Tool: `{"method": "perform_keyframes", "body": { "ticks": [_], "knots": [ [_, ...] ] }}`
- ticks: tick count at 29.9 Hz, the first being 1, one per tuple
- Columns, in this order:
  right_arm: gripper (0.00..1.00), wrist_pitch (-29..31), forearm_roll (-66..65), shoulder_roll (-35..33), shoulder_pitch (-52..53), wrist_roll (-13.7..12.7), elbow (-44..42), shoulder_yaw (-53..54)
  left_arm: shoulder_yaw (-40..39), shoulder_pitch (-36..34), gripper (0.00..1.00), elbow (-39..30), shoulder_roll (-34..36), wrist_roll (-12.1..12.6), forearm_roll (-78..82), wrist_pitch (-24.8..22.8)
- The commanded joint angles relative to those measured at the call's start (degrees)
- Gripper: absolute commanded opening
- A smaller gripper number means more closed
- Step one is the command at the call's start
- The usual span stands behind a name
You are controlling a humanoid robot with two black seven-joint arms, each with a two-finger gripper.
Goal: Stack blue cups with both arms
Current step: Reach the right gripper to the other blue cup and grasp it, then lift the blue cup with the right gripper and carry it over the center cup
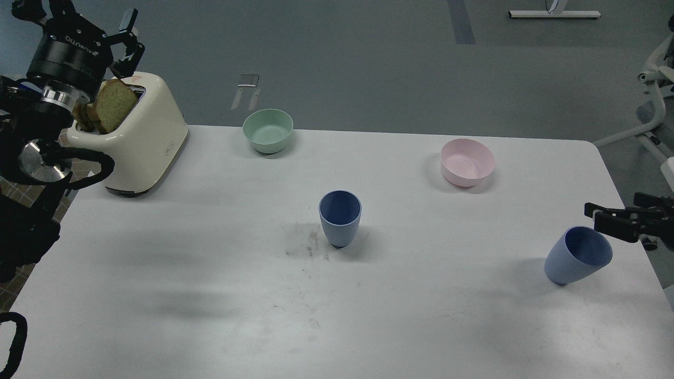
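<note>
Two blue cups stand on the white table [210, 295]. One blue cup [339, 218] is upright near the middle. The other blue cup [578, 255] is at the right side and looks tilted, mouth toward the upper right. My right gripper [613, 206] comes in from the right edge, just above and right of that cup's rim, without touching it. Its two dark fingers show apart, empty. My left gripper [79, 18] is raised at the far left above the toaster, fingers spread wide, empty, far from both cups.
A cream toaster [142, 142] with bread slices [113, 102] stands at the back left under my left gripper. A mint-green bowl [267, 130] is at the back middle, a pale pink bowl [467, 162] at the back right. A chair base lies beyond the table's right edge.
</note>
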Motion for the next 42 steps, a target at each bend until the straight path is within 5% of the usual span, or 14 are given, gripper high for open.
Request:
{"method": "perform_keyframes", "body": {
  "ticks": [1,13,16,20,24,26,38,42],
  "knots": [
    [0.99,0.0,-2.3,2.2,-1.5,-0.1,-0.2,-0.3,0.1,-0.4,0.97,0.0,-0.1,0.0,0.0,-0.1],
    [0.87,0.0,-5.1,4.4,-3.0,-0.2,-2.9,0.1,0.7,0.0,0.97,-3.6,-0.7,0.2,0.1,0.5],
    [0.74,0.0,-5.1,5.7,-3.0,-0.3,-4.2,0.4,0.8,0.0,0.97,-3.6,-0.6,0.3,0.1,0.6],
    [0.33,0.0,-5.1,6.4,-3.0,-0.5,-3.8,0.4,0.9,0.0,0.97,-3.6,-0.1,0.3,0.1,0.7],
    [0.18,0.0,-5.1,6.1,-2.9,-0.5,-4.0,0.4,0.9,0.0,0.97,-3.6,0.0,0.3,0.1,0.7],
    [0.0,0.0,-5.1,6.0,-2.9,-0.5,-4.3,0.4,1.0,0.0,0.97,-3.6,-0.1,0.3,0.2,0.7],
    [0.0,0.0,-0.7,5.9,-1.8,-0.7,-2.9,9.0,1.0,0.0,0.97,-3.7,-0.1,0.3,0.3,0.7],
    [0.0,0.0,5.4,5.7,6.3,-1.0,0.5,9.8,1.0,0.0,0.97,-3.7,-0.1,0.4,0.3,0.7]
  ]
}}
